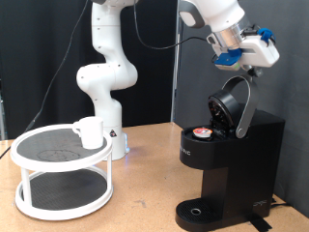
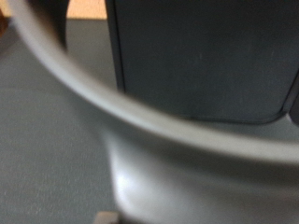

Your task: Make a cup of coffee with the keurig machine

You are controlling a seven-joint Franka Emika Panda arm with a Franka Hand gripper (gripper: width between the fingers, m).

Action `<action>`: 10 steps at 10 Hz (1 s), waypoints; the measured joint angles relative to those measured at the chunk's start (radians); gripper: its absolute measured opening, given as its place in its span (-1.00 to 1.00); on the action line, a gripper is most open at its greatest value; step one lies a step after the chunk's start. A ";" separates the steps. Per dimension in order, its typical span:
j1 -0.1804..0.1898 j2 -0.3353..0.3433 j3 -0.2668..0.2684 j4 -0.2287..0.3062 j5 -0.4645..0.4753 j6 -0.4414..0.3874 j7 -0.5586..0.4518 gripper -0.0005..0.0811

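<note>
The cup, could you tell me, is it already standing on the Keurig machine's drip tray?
No, the cup sits on the top tier of the white round shelf, apart from the keurig machine with its lid raised.

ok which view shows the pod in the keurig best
The exterior view: the pod sits in the keurig machine, under its raised lid, red top showing. The wrist view shows only blurred dark machine surfaces, no pod.

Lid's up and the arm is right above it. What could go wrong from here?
The gripper sits at the top of the raised handle of the keurig machine; pushing off-centre might tip or shift the machine. The pod lies exposed in the open chamber; if it isn't seated flat, closing could jam. The cup is on the white two-tier stand, not on the drip tray, so any brew would spill.
</note>
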 joint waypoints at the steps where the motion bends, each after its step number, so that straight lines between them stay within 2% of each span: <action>1: -0.001 -0.001 0.000 -0.001 -0.004 -0.002 0.005 -0.91; 5: -0.018 -0.015 -0.011 -0.004 -0.012 -0.026 0.016 -0.99; 10: -0.088 -0.056 -0.055 -0.024 -0.118 -0.084 0.019 -0.99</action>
